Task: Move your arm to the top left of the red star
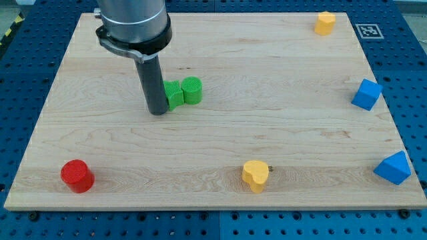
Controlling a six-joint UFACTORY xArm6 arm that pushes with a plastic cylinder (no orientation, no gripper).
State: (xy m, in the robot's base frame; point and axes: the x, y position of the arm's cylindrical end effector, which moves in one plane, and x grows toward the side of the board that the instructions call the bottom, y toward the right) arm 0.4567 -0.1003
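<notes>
My tip (pixel 159 112) rests on the board in the upper-left part of the view. It touches the left side of a green star-like block (pixel 173 95), which sits against a green cylinder (pixel 192 90). The only red block (pixel 77 176) lies near the view's bottom left corner and looks like a cylinder; I cannot make out a star shape. My tip is up and to the right of that red block, well apart from it.
A yellow heart (pixel 255 175) lies at the bottom middle. A yellow block (pixel 325 23) sits at the top right. A blue cube-like block (pixel 366 94) and a blue wedge-like block (pixel 393 167) lie along the right edge of the wooden board (pixel 267 73).
</notes>
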